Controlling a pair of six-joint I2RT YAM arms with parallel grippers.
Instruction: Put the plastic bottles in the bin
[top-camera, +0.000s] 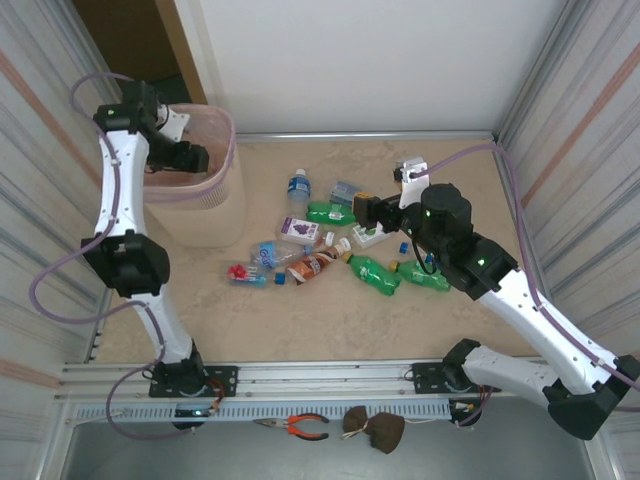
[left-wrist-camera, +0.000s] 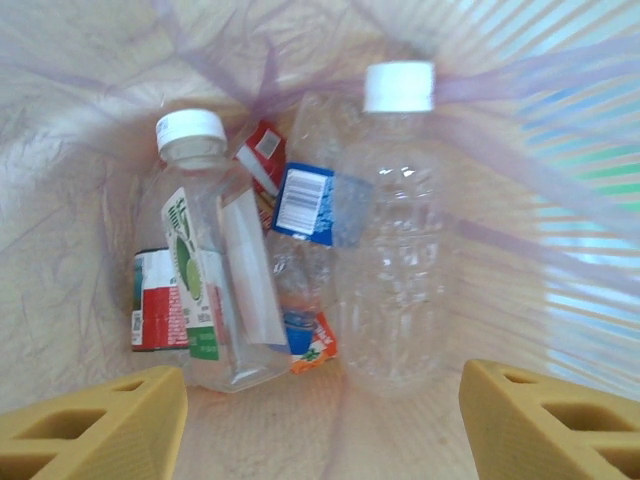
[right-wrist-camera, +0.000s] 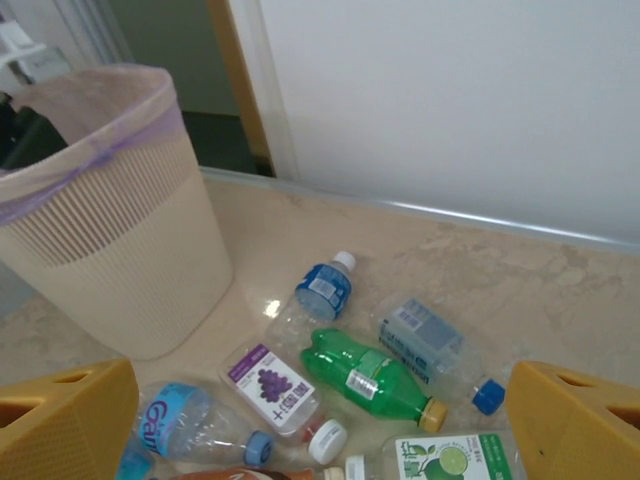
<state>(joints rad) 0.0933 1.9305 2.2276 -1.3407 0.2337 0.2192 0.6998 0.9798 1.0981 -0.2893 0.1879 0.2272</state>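
Observation:
The pale pink bin (top-camera: 208, 215) stands at the table's far left, lined with a thin bag. My left gripper (top-camera: 190, 158) hangs over its mouth, open and empty (left-wrist-camera: 320, 425). Below it, inside the bin (left-wrist-camera: 60, 200), lie a clear white-capped bottle (left-wrist-camera: 395, 230), a lime-label bottle (left-wrist-camera: 205, 270) and more under them. Several plastic bottles lie scattered mid-table: green ones (top-camera: 330, 212) (top-camera: 373, 273), a blue-label one (top-camera: 298, 184), a brownish one (top-camera: 318, 264). My right gripper (top-camera: 368, 212) hovers open (right-wrist-camera: 320, 430) above a green bottle (right-wrist-camera: 370, 375) and a grape-label bottle (right-wrist-camera: 275, 390).
Loose blue caps (top-camera: 281, 279) lie among the bottles. Striped walls close in both sides, and a white wall stands behind. Pliers (top-camera: 300, 427) and a brown lump (top-camera: 375, 430) rest below the front rail. Bare tabletop (top-camera: 300, 320) stretches near the arm bases.

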